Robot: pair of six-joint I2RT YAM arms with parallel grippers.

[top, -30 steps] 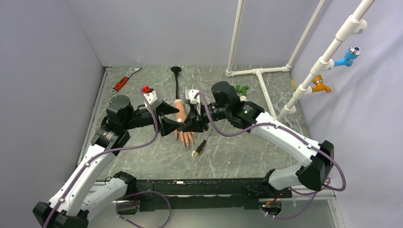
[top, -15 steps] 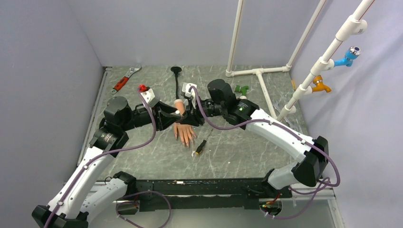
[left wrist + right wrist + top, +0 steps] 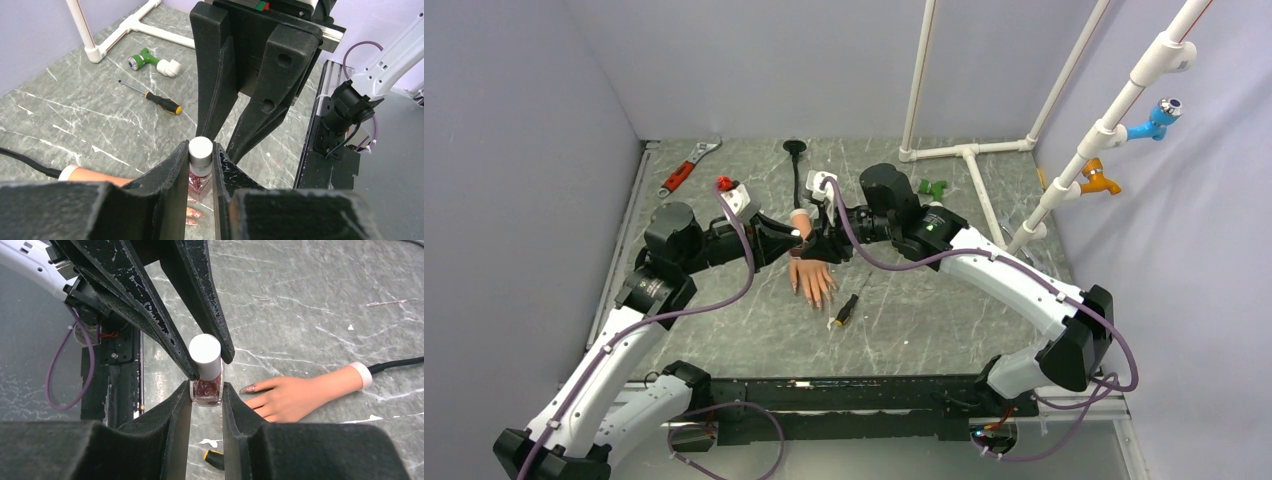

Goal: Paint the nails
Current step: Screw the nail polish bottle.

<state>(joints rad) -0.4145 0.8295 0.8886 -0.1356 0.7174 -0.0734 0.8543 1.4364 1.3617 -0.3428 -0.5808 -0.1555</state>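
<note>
Top external view: both arms meet over the middle of the surface point(image 3: 924, 320), above the wrist of the mannequin hand point(image 3: 810, 276). The hand lies flat with its fingers toward 6 o'clock. The nails point(image 3: 816, 299) sit at its fingertips, clear of both arms.

The right end effector point(image 3: 206, 392) is clamped on the glass body of the polish bottle point(image 3: 206, 390). The left end effector point(image 3: 201, 152), reaching in from 9 o'clock, has its fingers pressed against either side of the white cap point(image 3: 205, 356).

One second ago the left end effector stood wide apart beside the hand. It has since narrowed onto the cap, and both arms have shifted toward 12 o'clock. The hand has not moved, nor has the screwdriver point(image 3: 845, 311) at its 5 o'clock.
</note>
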